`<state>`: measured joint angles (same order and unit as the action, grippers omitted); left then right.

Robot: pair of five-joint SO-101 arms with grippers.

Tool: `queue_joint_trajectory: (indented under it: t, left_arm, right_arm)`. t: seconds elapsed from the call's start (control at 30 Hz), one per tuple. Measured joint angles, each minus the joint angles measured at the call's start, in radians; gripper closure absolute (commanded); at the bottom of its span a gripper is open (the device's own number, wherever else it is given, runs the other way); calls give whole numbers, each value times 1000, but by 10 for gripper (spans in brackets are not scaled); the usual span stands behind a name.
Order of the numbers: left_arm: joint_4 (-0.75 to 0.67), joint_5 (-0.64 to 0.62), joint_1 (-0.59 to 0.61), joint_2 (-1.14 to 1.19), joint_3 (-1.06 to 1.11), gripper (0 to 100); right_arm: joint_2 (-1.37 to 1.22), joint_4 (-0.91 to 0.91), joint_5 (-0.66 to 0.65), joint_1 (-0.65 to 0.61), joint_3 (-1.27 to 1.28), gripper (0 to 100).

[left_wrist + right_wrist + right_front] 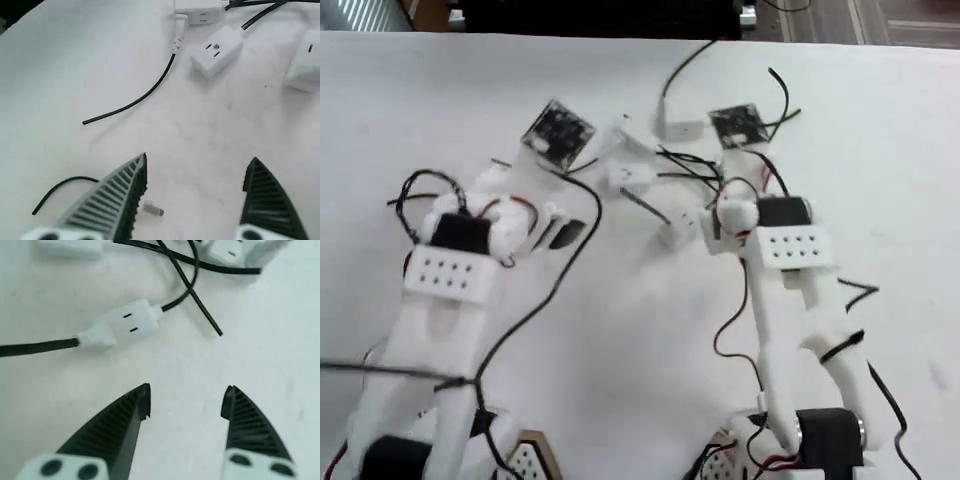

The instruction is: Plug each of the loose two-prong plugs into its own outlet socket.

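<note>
Several white plug and socket pieces on black cords lie in the middle of the table. In the left wrist view a white outlet socket (217, 49) faces up, with a white plug (197, 11) beyond it and another white block (306, 62) to one side. My left gripper (195, 175) is open above bare table, well short of them. In the right wrist view a white two-slot connector (127, 322) lies on its black cord (35, 347). My right gripper (185, 395) is open just short of it, holding nothing. From above, the left gripper (563, 232) and right gripper (682, 228) flank the white blocks (632, 176).
Two black square camera boards (558, 133) (738, 124) sit on the arms above the white table (640, 330). Loose black cords (135, 100) cross between the pieces. A small metal pin (152, 210) lies by the left gripper's finger. The arms' own wires (535, 310) trail over the front.
</note>
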<state>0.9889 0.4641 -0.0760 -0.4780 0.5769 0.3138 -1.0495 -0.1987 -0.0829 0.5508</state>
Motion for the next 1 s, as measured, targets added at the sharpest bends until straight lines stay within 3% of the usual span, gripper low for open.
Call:
queue_joint_trajectory:
  t: [0.13, 0.43, 0.87, 1.0]
  left_arm:
    - [6, 32, -23, 253, -190, 694]
    - [38, 270, -84, 879, -698, 694]
    - [245, 290, -175, 1355, -1344, 698]
    - [296, 290, -175, 1479, -1504, 768]
  right_arm:
    - [0, 140, 12, 51, 109, 772]
    - [2, 299, 127, 130, 180, 772]
    - [2, 305, 127, 149, 180, 772]
    - [2, 305, 127, 147, 180, 772]
